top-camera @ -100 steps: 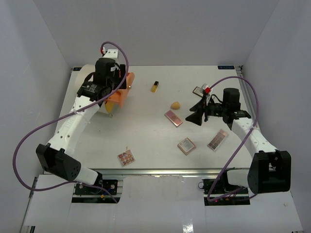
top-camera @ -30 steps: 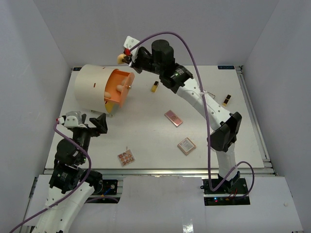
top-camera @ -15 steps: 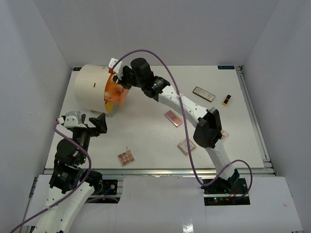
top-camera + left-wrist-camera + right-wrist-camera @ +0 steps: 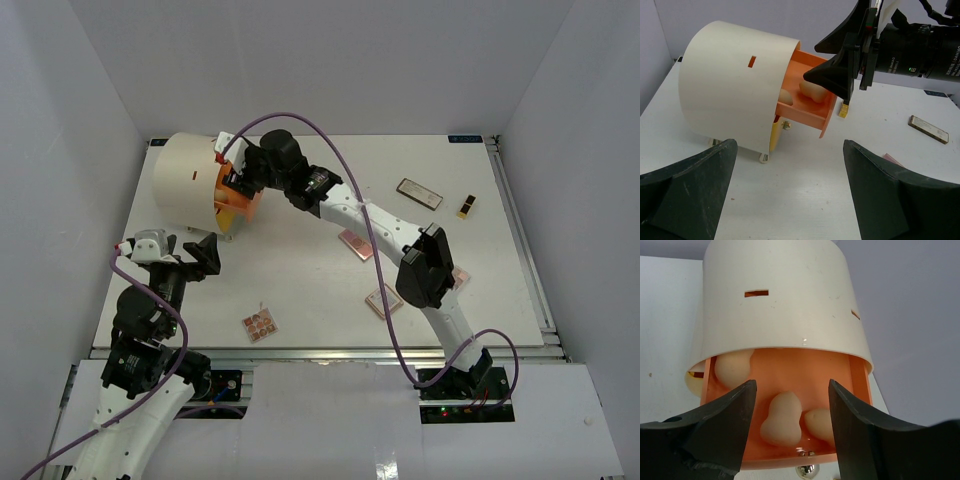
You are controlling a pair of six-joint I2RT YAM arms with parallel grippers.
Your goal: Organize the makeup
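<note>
The big cream tub (image 4: 185,180) lies on its side at the back left of the bench (image 4: 300,280). Its orange drawer (image 4: 826,116) is pulled out. Three peach sponges (image 4: 782,417) lie inside the drawer.

The right arm stretches across the bench. The right fingers (image 4: 238,176) hang just over the open drawer. They are spread wide and hold nothing. The left fingers (image 4: 203,250) are near the front left, apart from the tub and pointing at it. They are spread wide too and hold nothing.

A tiny yellow bottle (image 4: 844,111) sits on the bench to the right of the drawer, under the right arm. A long brown palette (image 4: 419,193) lies at the back right, and the lipstick (image 4: 466,207) is near it. A pink palette (image 4: 352,245) lies in the middle, partly hidden by the right arm. Another palette (image 4: 376,300) lies nearer the front, also partly hidden. One more palette (image 4: 259,324) lies near the front edge, well apart from the others.
</note>
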